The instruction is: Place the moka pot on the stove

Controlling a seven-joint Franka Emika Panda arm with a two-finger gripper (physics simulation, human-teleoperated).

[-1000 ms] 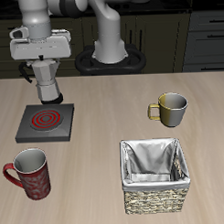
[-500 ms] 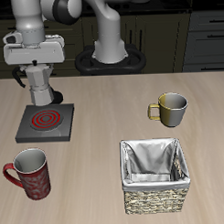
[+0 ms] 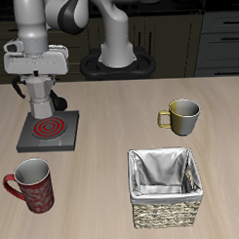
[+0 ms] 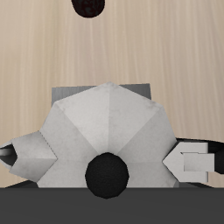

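The silver-grey faceted moka pot (image 3: 42,98) hangs in my gripper (image 3: 39,83), which is shut on its upper part. It is held just above the back half of the stove (image 3: 46,133), a dark-grey square plate with a glowing red spiral ring (image 3: 47,127). In the wrist view the pot (image 4: 105,131) fills much of the lower half of the frame, with its black lid knob (image 4: 108,173) and a pale fingertip (image 4: 192,163) against its side. A strip of the stove (image 4: 74,90) shows behind the pot.
A red patterned mug (image 3: 31,184) stands near the table's front edge, in front of the stove. An olive-metal mug (image 3: 182,116) stands across the table. A woven basket with grey lining (image 3: 165,186) sits near the front edge.
My gripper has carried the moka pot sideways and a little toward the table's front edge, from behind the stove to over its back half.
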